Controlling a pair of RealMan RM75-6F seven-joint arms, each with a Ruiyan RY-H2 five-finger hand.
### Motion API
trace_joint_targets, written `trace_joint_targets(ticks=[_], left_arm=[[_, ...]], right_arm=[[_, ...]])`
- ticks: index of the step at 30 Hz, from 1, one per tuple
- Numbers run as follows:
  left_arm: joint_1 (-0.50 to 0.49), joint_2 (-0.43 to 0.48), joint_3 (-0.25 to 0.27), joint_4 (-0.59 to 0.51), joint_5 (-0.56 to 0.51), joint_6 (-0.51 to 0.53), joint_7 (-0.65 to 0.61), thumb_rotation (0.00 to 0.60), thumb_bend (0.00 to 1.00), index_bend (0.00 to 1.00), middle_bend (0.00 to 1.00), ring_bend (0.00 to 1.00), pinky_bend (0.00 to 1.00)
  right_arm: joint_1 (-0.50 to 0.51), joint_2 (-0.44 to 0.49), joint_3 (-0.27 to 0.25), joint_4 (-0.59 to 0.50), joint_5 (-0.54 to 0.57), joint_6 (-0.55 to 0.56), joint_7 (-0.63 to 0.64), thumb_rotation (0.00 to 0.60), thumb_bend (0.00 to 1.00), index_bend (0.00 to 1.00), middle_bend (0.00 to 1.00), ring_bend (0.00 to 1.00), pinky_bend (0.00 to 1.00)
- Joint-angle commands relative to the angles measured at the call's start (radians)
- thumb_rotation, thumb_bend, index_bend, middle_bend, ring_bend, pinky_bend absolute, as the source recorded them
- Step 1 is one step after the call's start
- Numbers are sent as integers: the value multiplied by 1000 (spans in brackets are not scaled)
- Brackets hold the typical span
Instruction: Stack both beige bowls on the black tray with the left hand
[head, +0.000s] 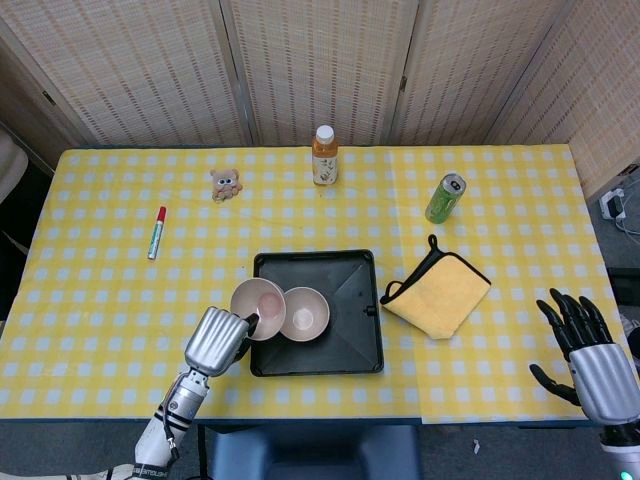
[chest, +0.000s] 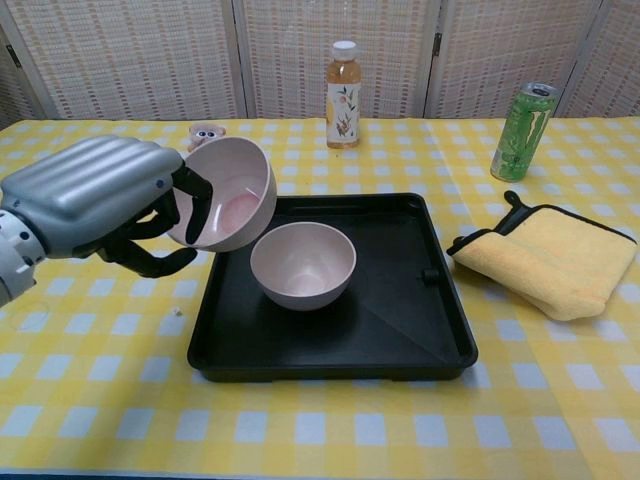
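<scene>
The left robot hand (chest: 100, 205) grips a beige bowl (chest: 228, 193) by its rim, with dark fingers (chest: 196, 200) hooked inside the near-left edge and a thumb beneath. This held bowl is off the surface and tilted, its opening turned up and to the left. In the head view the left robot hand (head: 216, 340) sits at the near-left corner of the black tray (head: 352, 330), and the held bowl (head: 258, 301) hangs over the tray's left part, its rim overlapping the left edge of the second beige bowl (head: 304, 313). Whether the two bowls touch cannot be told.

The second beige bowl (chest: 303, 264) stands upright on the floor of the black tray (chest: 400, 300), left of the tray's centre. The tray lies on the counter (chest: 330, 440), which is covered in a yellow-and-white checked cloth.

The right robot hand (head: 590, 350) shows only in the head view, at the near-right edge, with its fingers spread apart and nothing in them, well apart from the tray.

Right of the tray lies a folded yellow cloth (chest: 550, 255) with black trim. Farther right and back stands a green can (chest: 523, 117). A bottle (chest: 342, 81) of amber drink stands at the far side, behind the tray. A small bear figure (head: 226, 184) sits far left, and a marker (head: 157, 232) lies nearer the left edge.
</scene>
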Motion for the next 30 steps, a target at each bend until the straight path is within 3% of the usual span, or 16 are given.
trace_joint_targets(ticks=[1, 8, 14, 23, 30], left_arm=[[-32, -23, -10, -20, -27, -12, 132, 600, 410, 683, 1000, 1000, 1000], [-75, -75, -25, 8, -59, -23, 280, 600, 411, 685, 1000, 1000, 1000], [-100, -107, -36, 19, -131, -49, 329, 600, 411, 685, 1000, 1000, 1000], [-144, -127, -58, 7, -253, -101, 333, 600, 410, 684, 1000, 1000, 1000], [-174, -134, -56, 21, -280, -110, 316, 600, 410, 683, 1000, 1000, 1000]], right_arm=[[-10, 4, 5, -2, 3, 22, 11, 600, 244, 0, 0, 0, 0], [-21, 8, 8, 2, 5, 39, 22, 600, 244, 0, 0, 0, 0], [-26, 14, 13, 3, 13, 49, 36, 600, 244, 0, 0, 0, 0], [-29, 14, 16, 5, 14, 50, 39, 600, 244, 0, 0, 0, 0], [-27, 14, 17, 7, 20, 37, 39, 600, 244, 0, 0, 0, 0]])
